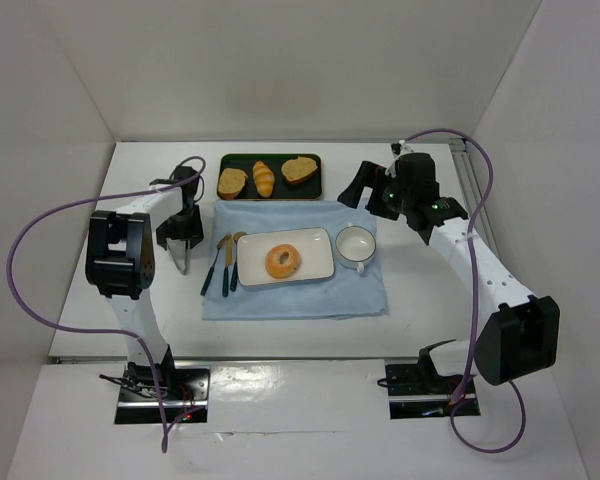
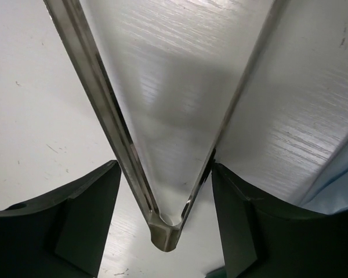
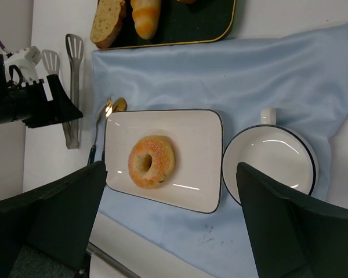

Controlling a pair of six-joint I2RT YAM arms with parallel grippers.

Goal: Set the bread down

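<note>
The bread, an orange-brown ring with a centre hole, lies on a white rectangular plate on the blue cloth; the right wrist view shows the bread on the plate too. My left gripper is left of the cloth, low over the table. It is open, its fingers standing either side of the hinge end of metal tongs that lie on the table. My right gripper hovers open above the cloth's back right, holding nothing.
A dark tray at the back holds two bread slices and a small golden roll. A white cup stands right of the plate. Cutlery lies left of the plate on the blue cloth. The tongs lie beside the cloth.
</note>
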